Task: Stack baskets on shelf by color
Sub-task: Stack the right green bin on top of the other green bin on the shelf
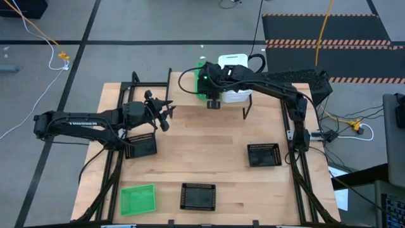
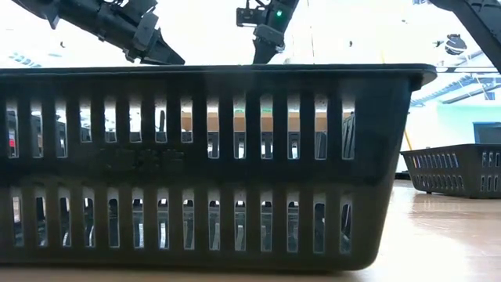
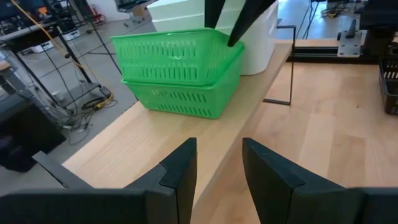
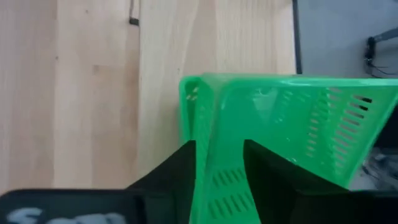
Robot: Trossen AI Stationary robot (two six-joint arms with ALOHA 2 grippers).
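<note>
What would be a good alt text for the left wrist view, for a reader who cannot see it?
Two green mesh baskets, one nested in the other, sit on a light-wood shelf beside a white basket. The right gripper's dark fingers reach down at the upper basket's rim. The left gripper, open and empty, frames the foreground.

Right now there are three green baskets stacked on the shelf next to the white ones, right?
Not quite: two green baskets are stacked on the shelf beside the white ones, as the left wrist view shows. Another green basket lies on the table.
</note>
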